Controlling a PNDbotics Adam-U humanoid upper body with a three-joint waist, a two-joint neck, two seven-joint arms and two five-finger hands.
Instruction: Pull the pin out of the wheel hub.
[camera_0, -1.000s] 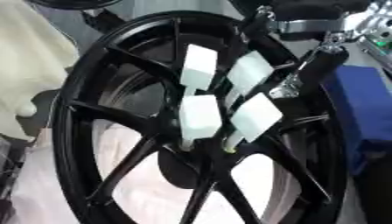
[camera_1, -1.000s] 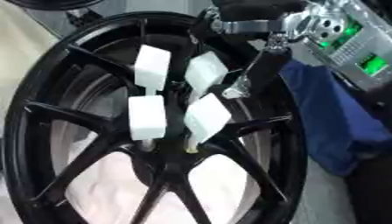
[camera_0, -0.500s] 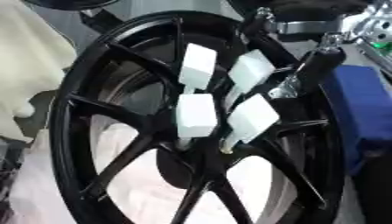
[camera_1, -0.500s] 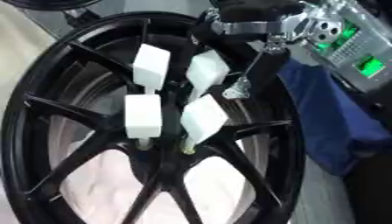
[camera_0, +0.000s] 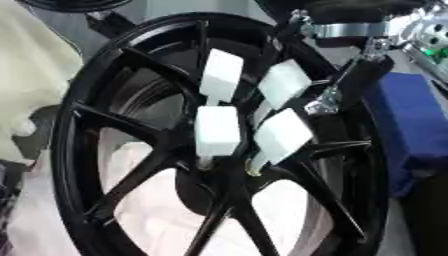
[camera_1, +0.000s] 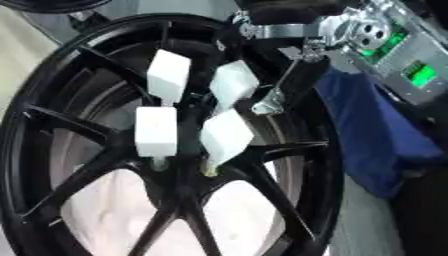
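Note:
A large black spoked wheel hub (camera_0: 105, 125) stands tilted and fills both views. Several pins with white block heads stick out of its centre: an upper left pin (camera_0: 220, 76), an upper right pin (camera_0: 284, 84), a lower left pin (camera_0: 216, 131) and a lower right pin (camera_0: 280, 136). My right hand (camera_0: 343, 90) comes down from the upper right, below a silver wrist band (camera_0: 350, 29). Its fingers are spread over the wheel, around the head of the upper right pin. Whether they touch it is unclear. My left hand shows in neither view.
A blue block (camera_0: 411, 125) sits to the right of the wheel. Above it is a silver unit with green lights (camera_1: 407, 60). Pale cloth (camera_0: 153, 215) shows through the lower spokes, and cream fabric (camera_0: 26, 75) lies at the left.

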